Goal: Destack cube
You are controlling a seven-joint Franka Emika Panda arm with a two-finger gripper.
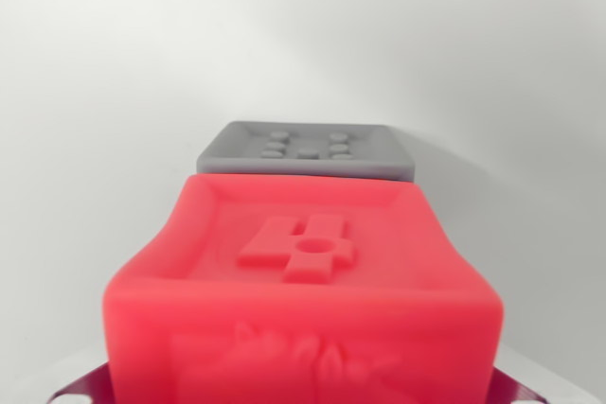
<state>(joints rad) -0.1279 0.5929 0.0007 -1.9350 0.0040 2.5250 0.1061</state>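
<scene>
Filling the wrist view's lower half, a red cube (308,290) with a raised figure on its top face is held just in front of a grey cube (308,150) on a white surface (85,92). Only slivers of the gripper (303,393) show at the bottom corners beside the red cube; it clamps the cube.

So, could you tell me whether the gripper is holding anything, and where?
Yes: the red embossed cube fills the wrist view, held between the gripper fingers.
</scene>
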